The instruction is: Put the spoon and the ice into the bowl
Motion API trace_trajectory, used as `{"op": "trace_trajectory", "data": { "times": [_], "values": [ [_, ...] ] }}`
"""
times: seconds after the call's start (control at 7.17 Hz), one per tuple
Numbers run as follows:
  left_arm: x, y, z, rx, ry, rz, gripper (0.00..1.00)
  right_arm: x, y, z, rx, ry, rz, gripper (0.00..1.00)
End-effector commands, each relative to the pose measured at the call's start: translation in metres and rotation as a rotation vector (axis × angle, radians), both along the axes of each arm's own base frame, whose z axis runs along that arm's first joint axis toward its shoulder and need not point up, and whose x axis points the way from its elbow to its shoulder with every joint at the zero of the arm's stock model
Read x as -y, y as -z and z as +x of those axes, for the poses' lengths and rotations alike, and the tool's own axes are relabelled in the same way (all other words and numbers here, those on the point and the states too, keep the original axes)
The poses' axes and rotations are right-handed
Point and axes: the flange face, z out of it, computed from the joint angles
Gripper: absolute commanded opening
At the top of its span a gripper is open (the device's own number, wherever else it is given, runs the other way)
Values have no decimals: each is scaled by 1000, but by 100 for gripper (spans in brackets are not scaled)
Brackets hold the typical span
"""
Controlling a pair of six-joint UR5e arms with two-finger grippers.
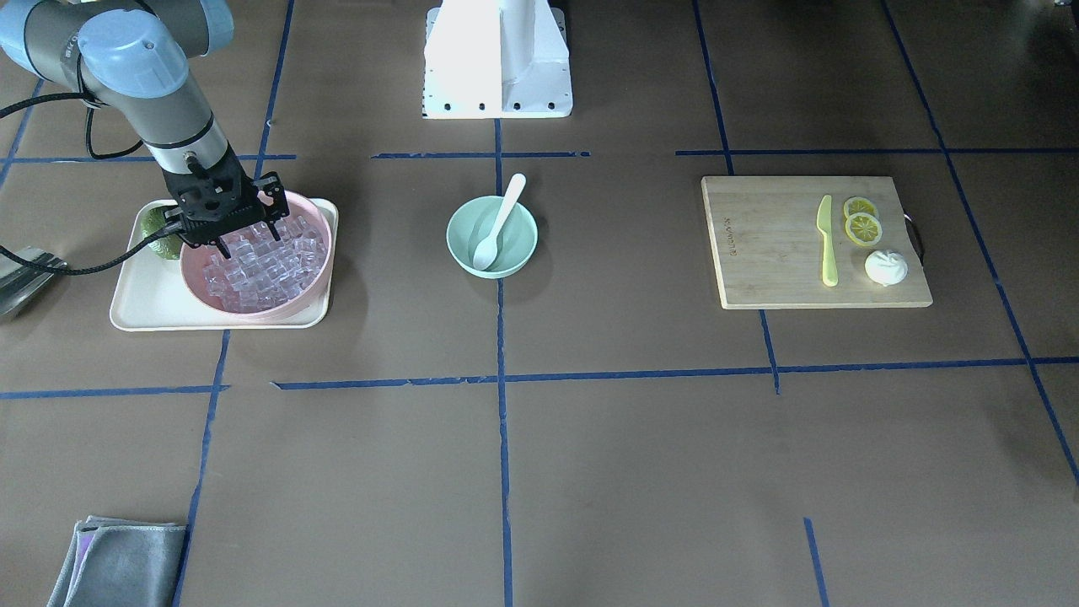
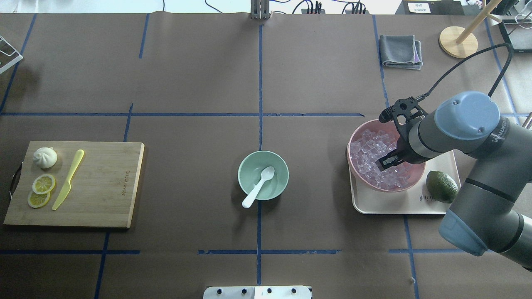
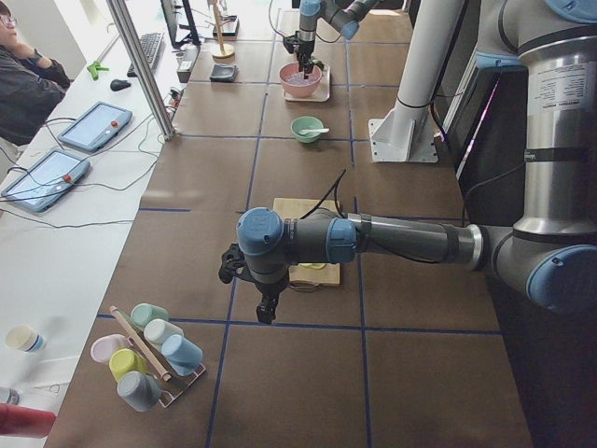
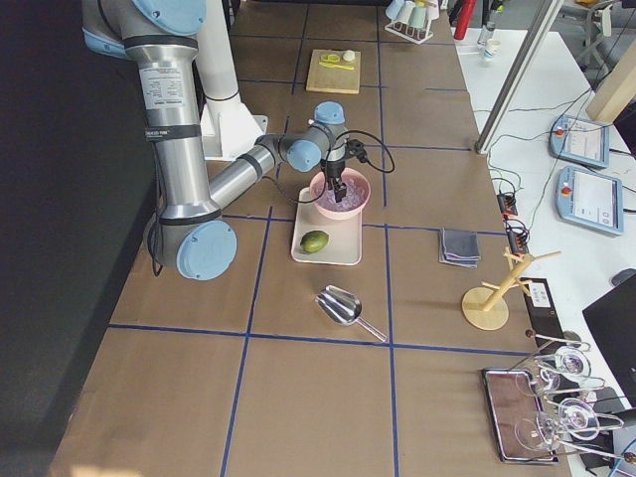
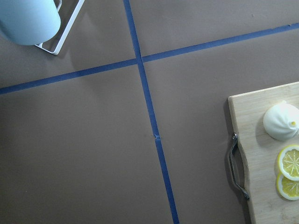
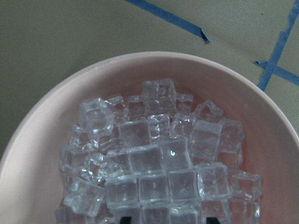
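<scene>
The white spoon (image 1: 499, 223) lies in the mint-green bowl (image 1: 459, 244) at the table's middle, scoop inside and handle over the rim; both also show in the overhead view, the spoon (image 2: 258, 187) and the bowl (image 2: 245, 166). Several clear ice cubes (image 6: 159, 163) fill the pink bowl (image 1: 316, 270). My right gripper (image 1: 250, 241) is down in the pink bowl, open, with its tips among the ice cubes (image 2: 370, 153). My left gripper (image 3: 266, 313) hangs over the table beyond the cutting board's end; I cannot tell if it is open or shut.
The pink bowl stands on a cream tray (image 2: 415, 203) with an avocado (image 2: 441, 186). A cutting board (image 2: 104, 182) holds a yellow-green knife (image 2: 68, 178), lemon slices and a bun. A grey cloth (image 2: 401, 50) and a metal scoop (image 4: 343, 306) lie beyond the tray.
</scene>
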Motion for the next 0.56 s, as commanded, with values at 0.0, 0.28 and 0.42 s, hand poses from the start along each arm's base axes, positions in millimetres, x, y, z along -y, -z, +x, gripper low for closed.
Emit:
{"op": "trace_trajectory", "data": {
  "times": [0.0,0.28,0.42],
  "values": [
    [1,1,1,-1,-1,1,100,0,-5,2,-9,-5,-7,19],
    [2,2,1,-1,-1,3,100,-1,-7,5,-13,-11,-4,3],
    [3,3,1,-1,-1,6,100,0,5,7,5,-20,4,0]
  ]
}}
